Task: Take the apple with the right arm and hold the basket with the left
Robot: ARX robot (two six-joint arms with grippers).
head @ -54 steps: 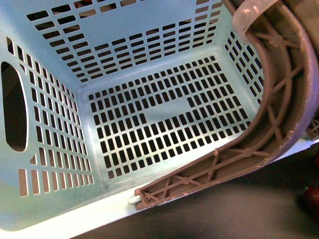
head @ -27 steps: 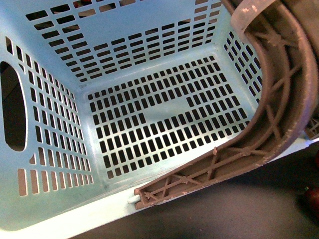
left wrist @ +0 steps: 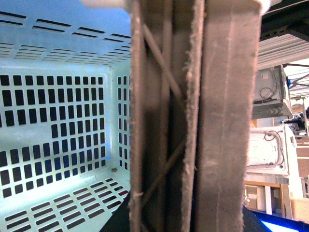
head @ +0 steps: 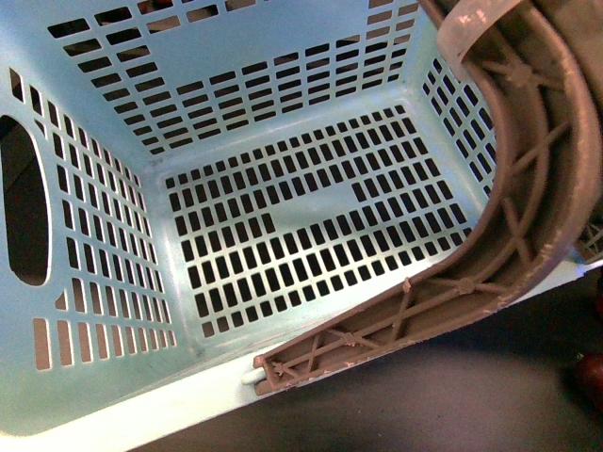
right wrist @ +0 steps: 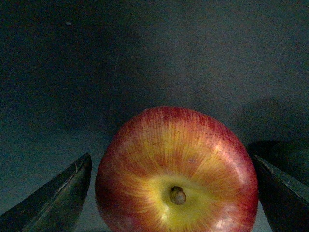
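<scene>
Apple (right wrist: 176,174) stem end faces camera, between right gripper (right wrist: 171,159) spread fingers (right wrist: 58,198).

Surroundings: tabletop and background equipment

In the front view I see a dark, matte tabletop (head: 443,395). In the left wrist view I see white cabinets (left wrist: 268,150) well behind. A grey box-shaped unit (left wrist: 268,87) stands on top of them, with a pale ribbed panel (left wrist: 282,50) above and a blue surface (left wrist: 285,226) below.
</scene>
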